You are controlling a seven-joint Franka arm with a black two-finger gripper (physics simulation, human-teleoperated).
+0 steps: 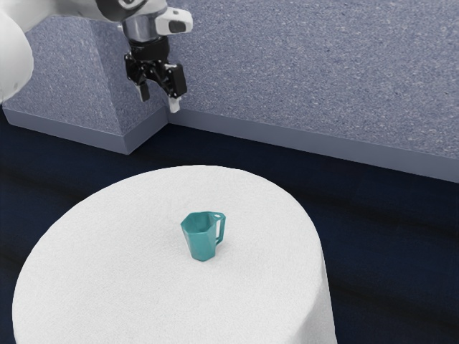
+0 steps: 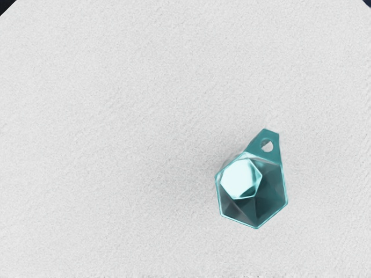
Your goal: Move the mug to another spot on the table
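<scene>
A teal faceted mug point(image 1: 203, 235) stands upright near the middle of the round white table point(image 1: 107, 272), its handle toward the exterior view's right. My black gripper point(image 1: 159, 98) hangs high above the table, up and toward the exterior view's left of the mug, open with nothing between its fingers. From the wrist view I look straight down into the mug point(image 2: 252, 188), its hexagonal rim and pale bottom visible, with the handle point(image 2: 265, 143) sticking out to one side on the white tabletop point(image 2: 116, 145).
A grey speckled wall point(image 1: 323, 64) and a slanted grey block point(image 1: 72, 72) stand behind the table. Dark floor point(image 1: 387, 236) surrounds the table. White tabletop spreads on every side of the mug.
</scene>
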